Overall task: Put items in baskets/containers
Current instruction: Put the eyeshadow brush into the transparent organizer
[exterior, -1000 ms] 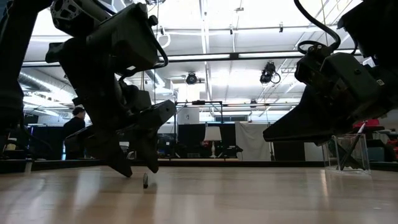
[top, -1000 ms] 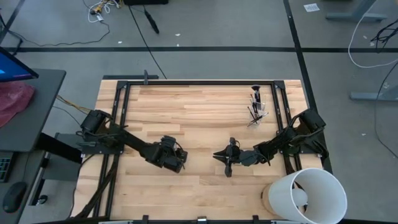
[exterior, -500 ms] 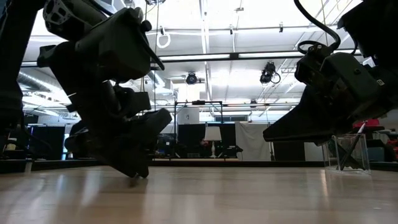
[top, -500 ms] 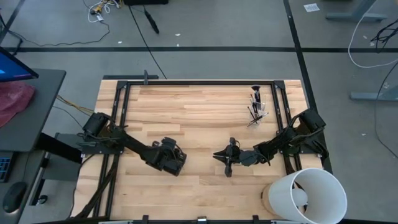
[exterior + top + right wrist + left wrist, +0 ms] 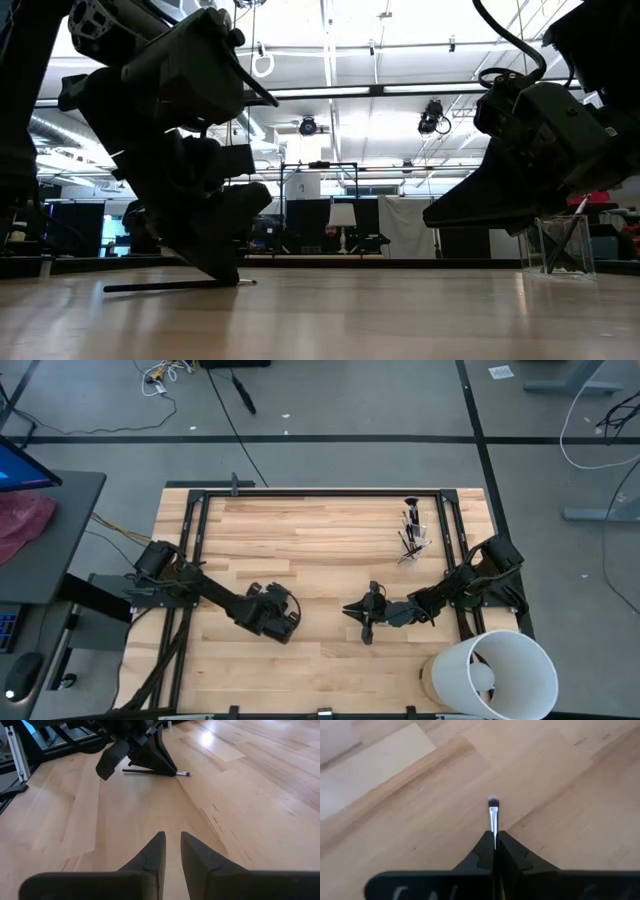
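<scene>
Though hidden from above, the left gripper [image 5: 495, 851] fingers pinch a brush [image 5: 493, 817]; right gripper [image 5: 171, 851] fingers stand narrowly apart.

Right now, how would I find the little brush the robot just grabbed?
Look at the wooden table, near its front middle, where the left gripper presses down. Shut between its fingers lies one thin dark makeup brush, flat on the wood. The other brushes stand together in a clear cup; this one lies alone.

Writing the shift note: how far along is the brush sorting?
Done: several brushes stand in the clear cup. In hand: the left pincer is shut on one brush lying on the table. Left: lifting it to the cup. The right pincer hangs empty mid-table.
</scene>
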Motion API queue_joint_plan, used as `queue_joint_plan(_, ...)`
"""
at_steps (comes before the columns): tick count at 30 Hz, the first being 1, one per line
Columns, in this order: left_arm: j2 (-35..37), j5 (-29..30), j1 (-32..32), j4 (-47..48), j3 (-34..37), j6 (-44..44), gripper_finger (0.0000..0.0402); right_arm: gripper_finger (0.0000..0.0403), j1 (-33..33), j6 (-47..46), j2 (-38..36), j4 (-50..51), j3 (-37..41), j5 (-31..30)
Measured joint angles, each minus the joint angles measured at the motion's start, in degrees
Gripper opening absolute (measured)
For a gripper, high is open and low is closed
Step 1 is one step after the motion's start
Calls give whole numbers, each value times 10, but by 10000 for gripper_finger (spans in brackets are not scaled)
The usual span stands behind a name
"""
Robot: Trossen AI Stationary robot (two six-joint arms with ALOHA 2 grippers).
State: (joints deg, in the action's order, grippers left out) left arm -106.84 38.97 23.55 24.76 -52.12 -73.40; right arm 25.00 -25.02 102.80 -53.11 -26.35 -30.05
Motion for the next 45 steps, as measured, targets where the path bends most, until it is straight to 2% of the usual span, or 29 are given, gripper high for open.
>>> queue_joint_plan(7,-28,50,16,-31,0,41,6,58,0,-7,0,0,0,0)
queue_joint_plan(12,-38,64,32,-77,0,46,5,58,1,-8,0,-1,0,0)
queue_joint_plan(17,-11,54,37,-82,2,72,3,58,9,-5,0,-7,0,0)
queue_joint_plan(28,32,66,32,-194,2,244,3,58,22,-4,0,-36,0,0)
queue_joint_plan(33,32,89,37,-186,2,247,1,58,22,-4,0,-35,0,0)
queue_joint_plan(37,48,132,59,-168,0,269,34,58,22,-4,0,-35,0,0)
queue_joint_plan(45,25,186,111,-52,2,126,182,58,20,-4,0,-34,0,-6)
